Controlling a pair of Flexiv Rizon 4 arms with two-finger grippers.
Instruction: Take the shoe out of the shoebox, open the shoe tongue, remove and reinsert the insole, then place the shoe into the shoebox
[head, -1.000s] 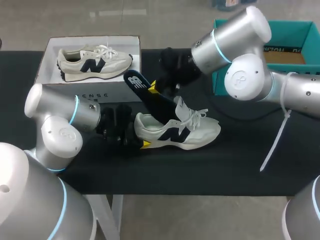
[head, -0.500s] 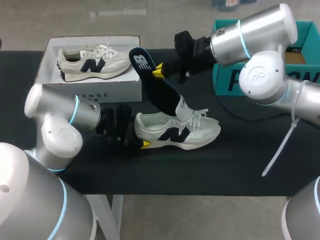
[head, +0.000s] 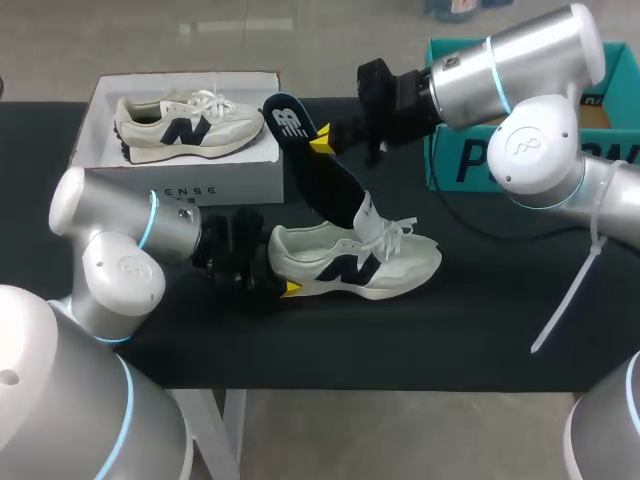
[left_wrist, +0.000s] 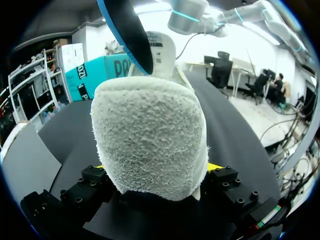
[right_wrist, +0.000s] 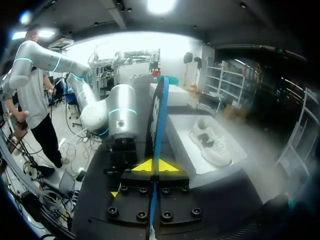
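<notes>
1. Shoe (head: 360, 262): the white shoe is standing on its sole on the black table (head: 480, 300), just in front of the shoebox. Its toe is pointing to my right and its tongue (head: 364, 212) is standing up.
2. Insole (head: 322, 180): the dark insole is leaning above the shoe's opening. Its lower end is just clear of the shoe and its upper end is rising toward the shoebox's near corner.
3. Right gripper (right_wrist: 155, 166): I am pinching the insole edge-on near its upper end, with a yellow tip pressing on each face.
4. Left gripper (left_wrist: 157, 172): I am clamping the shoe's heel, one fingertip pressing on either side.
5. Shoebox (head: 180, 180): the open white shoebox is sitting at the table's far left, with a second shoe (head: 185, 122) lying inside it.
</notes>
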